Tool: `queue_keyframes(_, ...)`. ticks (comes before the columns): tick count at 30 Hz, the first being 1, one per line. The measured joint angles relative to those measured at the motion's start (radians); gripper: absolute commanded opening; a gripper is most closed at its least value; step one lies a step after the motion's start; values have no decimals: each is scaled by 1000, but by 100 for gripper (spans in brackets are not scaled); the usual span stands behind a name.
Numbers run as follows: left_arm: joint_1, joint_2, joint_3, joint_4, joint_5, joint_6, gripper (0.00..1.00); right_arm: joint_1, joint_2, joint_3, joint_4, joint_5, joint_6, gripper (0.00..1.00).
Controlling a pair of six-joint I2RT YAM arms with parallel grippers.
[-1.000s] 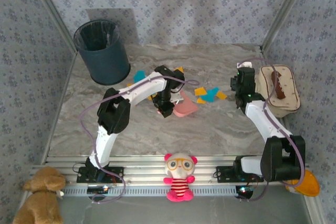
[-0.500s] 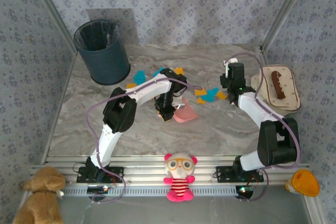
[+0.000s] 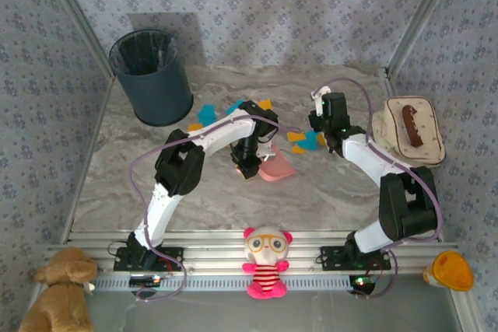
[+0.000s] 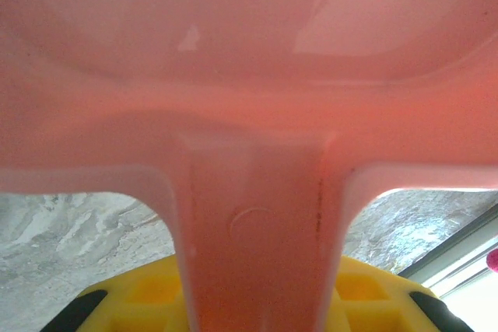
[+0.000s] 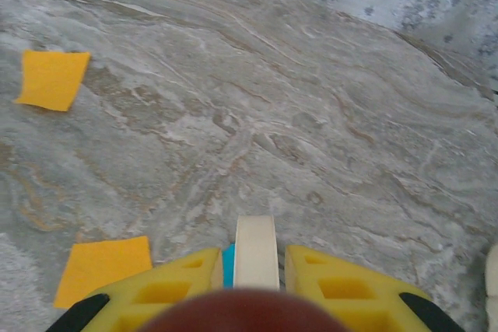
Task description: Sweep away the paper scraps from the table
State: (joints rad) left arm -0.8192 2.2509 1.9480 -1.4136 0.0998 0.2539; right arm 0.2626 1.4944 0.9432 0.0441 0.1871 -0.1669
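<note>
Scraps: orange and cyan bits lying flat toward the far middle of the table. One cluster sits between the two grippers, and a few more are scattered left of it, on the way to the bin.
Scraps by the right fingers: in the right wrist view one orange bit lies out to the left and another just beside the left finger. A sliver of cyan shows between the fingers.
Dustpan: pink, about mid-table, on the near side of the middle cluster and just clear of it. I cannot tell whether it touches the marble.
Left gripper: clamped on the dustpan's handle. In the left wrist view the pink handle runs down between the yellow fingers, with the pan spread wide above it.
Right gripper: at the right side of the middle cluster, well above the table. The yellow fingers are drawn in on a cream strip standing between them.
Bin: dark, upright, in the far-left corner, well apart from both arms.
Right edge: a beige oval thing with a brown piece lying on it, apart from the right arm.
Near rail: a striped plush sits between the two arm bases.
</note>
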Motion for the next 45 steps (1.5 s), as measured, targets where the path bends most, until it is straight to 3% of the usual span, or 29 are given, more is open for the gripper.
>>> queue_keyframes(24, 2, 48, 35, -2, -64, -13, 0, 173, -37, -49, 12, -73, 37, 0)
queue_keyframes(45, 7, 48, 39, -8, -72, -29, 0, 260, -118, -70, -21, -97, 150, 0)
